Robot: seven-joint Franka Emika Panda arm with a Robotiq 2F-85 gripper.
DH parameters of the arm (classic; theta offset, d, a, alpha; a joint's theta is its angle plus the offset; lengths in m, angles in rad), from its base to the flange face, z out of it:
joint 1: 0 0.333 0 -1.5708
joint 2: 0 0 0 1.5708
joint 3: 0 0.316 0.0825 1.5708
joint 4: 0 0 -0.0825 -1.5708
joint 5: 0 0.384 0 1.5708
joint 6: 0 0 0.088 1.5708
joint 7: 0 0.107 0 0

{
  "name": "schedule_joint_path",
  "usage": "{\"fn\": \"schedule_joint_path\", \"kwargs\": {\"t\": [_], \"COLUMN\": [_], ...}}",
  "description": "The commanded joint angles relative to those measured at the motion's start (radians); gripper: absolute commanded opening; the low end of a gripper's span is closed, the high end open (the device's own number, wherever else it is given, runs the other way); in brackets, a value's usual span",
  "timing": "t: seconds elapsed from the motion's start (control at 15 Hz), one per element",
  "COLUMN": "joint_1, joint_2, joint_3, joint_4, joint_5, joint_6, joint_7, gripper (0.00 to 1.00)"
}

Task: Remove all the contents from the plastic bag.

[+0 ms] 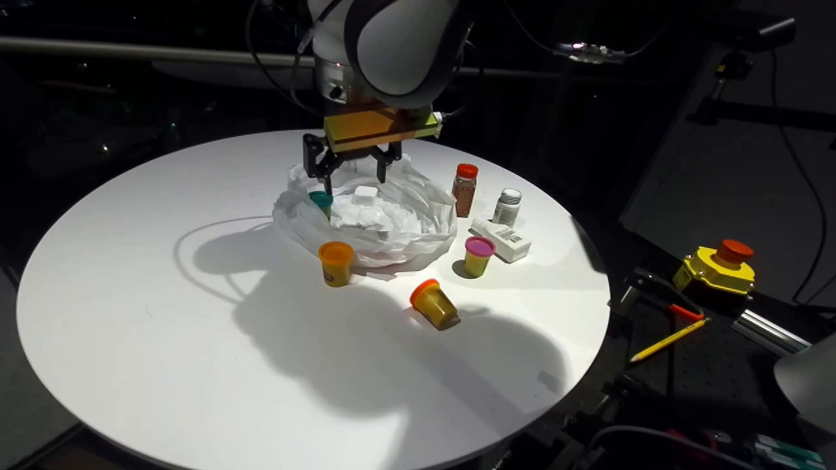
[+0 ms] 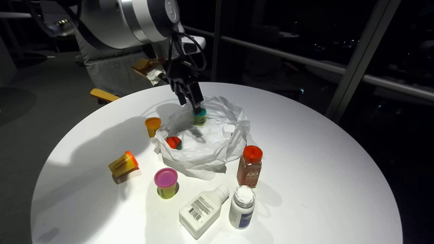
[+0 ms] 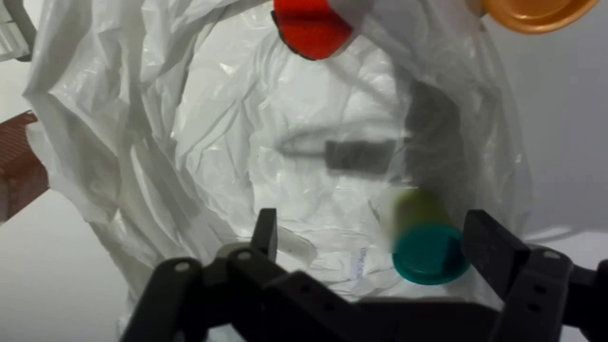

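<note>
Inside bag [image 2: 212, 138], teal-lidded cup [image 2: 199, 118] (upright)

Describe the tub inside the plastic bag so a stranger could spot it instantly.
On the round white tabletop lies a translucent whitish plastic bag, spread open. Inside sits a small, cylindrical, yellow-green tub. Its teal lid sets it apart from the rounded red piece and white block sharing the bag.
</note>
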State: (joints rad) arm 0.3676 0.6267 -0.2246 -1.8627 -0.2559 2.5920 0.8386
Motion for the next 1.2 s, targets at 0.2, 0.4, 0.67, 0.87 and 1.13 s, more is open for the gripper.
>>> {"fn": "schedule_joint_path", "kwargs": {"t": [0.2, 0.4, 0.67, 0.87, 1.13], "joint_1": [-0.096, -0.094, -0.105, -0.082, -0.052], "joint_2": [0.141, 0.174, 0.185, 0.182, 0.175], "joint_3": [0.021, 0.019, 0.063, 0.066, 0.046], "joint_4": [0.165, 0.206, 0.234, 0.238, 0.236], "joint_5": [0.049, 0.053, 0.062, 0.045, 0.028], "joint_6": [-0.063, -0.04, -0.064, -0.137, -0.171], "joint_7": [-0.001, 0.001, -0.065, -0.093, -0.054], "gripper": [1.0, 1.0, 1.0, 1.0, 1.0]}}
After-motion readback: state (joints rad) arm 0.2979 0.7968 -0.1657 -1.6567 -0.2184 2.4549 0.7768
